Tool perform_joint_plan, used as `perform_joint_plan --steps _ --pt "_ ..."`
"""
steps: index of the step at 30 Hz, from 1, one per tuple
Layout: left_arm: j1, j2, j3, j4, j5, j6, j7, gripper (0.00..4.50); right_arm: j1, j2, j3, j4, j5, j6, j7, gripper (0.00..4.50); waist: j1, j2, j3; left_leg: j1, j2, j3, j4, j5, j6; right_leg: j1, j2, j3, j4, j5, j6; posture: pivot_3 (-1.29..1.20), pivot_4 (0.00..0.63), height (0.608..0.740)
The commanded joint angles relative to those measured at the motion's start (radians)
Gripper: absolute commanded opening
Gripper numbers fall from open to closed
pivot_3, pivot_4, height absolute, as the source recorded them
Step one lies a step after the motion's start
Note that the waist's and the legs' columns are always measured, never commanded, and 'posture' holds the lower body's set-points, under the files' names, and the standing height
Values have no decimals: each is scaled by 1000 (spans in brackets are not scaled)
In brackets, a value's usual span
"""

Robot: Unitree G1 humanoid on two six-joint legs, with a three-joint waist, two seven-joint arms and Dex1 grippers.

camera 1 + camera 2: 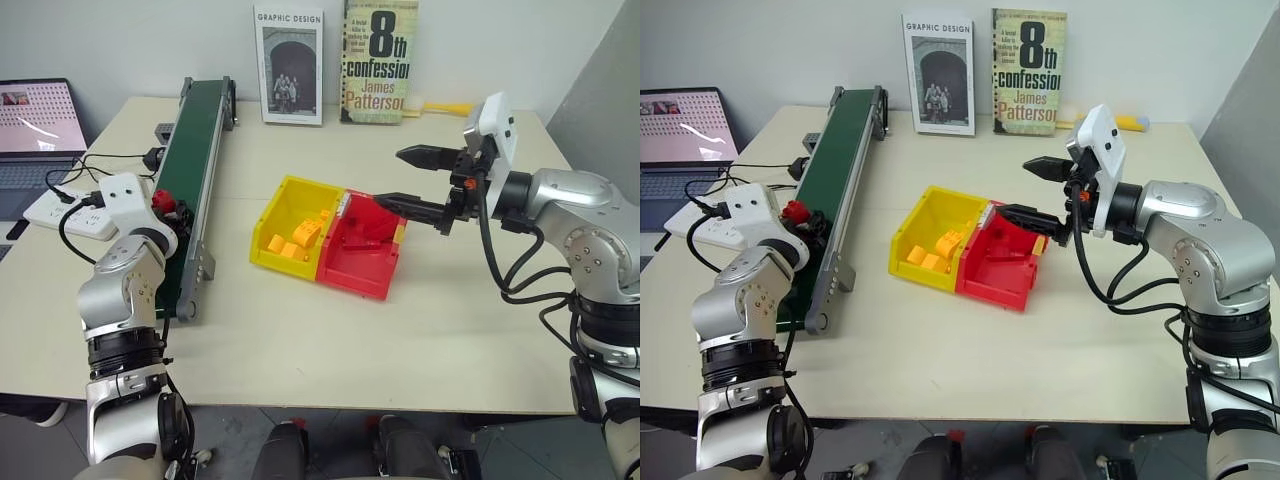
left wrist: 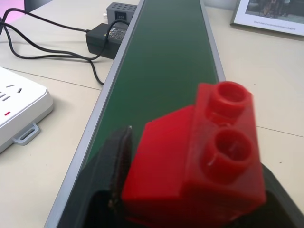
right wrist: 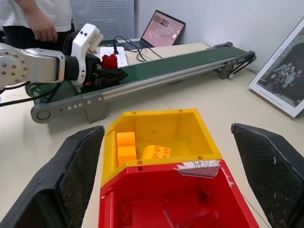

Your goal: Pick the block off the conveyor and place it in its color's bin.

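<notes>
The block (image 1: pixel 163 201) is small and red, and in your left eye view it sits in the left gripper (image 1: pixel 168 205) right over the near part of the conveyor (image 1: pixel 190 170). The fingers are closing on it. The belt is long and dark green and runs away from you on the left side of the desk (image 1: pixel 330 330). In the middle of the desk you see the red bin (image 1: pixel 362 250) joined to a yellow bin (image 1: pixel 292 228) on its left. The yellow one has yellow bricks (image 1: pixel 298 240) in it. The right gripper (image 1: pixel 420 180) hangs just past the red bin with its fingers spread wide and nothing in them. Two books (image 1: pixel 378 60) stand against the back wall, and a laptop (image 1: pixel 35 125) sits off to the far left.

In your right eye view you see the same things. A white power strip (image 1: pixel 710 225) with black cables lies left of the belt.

In your left wrist view the block fills the front, two round studs on top, between the closing black fingers (image 2: pixel 118 161) above the belt.

In your right wrist view the two wide-apart fingers (image 3: pixel 61 180) frame both bins. Across the desk the left gripper is closing on the block over the belt. A person (image 3: pixel 33 21) stands behind it.
</notes>
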Motion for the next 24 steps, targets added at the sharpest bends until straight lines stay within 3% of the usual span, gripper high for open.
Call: perform_joint_plan --steps 1,10,17,23,24 --pt "-24 27 -10 -69 1 0 -14 1523 8 -36 -9 -25 -28 -36 3 4500 0 0 0 0 0 0 0 0 0 0 0 0 0 0 0 0 150 740" --pt "-152 49 -254 -127 -18 2 -293 1527 89 -123 -47 -149 -35 18 -40 4500 7 0 0 -1 -1 0 0 0 0 0 0 -1 -1 0 0 0 150 740" --pt "-293 -71 -491 -128 -78 3 -578 1527 186 -184 -150 -297 25 151 -117 4500 8 0 0 -1 -1 1 0 2 -4 1 1 0 -2 0 0 0 150 740" --pt "-304 -116 -623 27 29 -153 -688 1527 304 -202 -228 -390 61 212 -175 4500 -6 0 0 1 -1 3 0 0 0 1 3 3 -1 0 0 0 150 740" --pt "-307 -123 -622 48 27 -160 -701 2233 317 -203 -240 -400 69 219 -184 4500 -6 0 0 2 -1 3 0 0 1 1 4 4 -1 0 0 0 150 740"
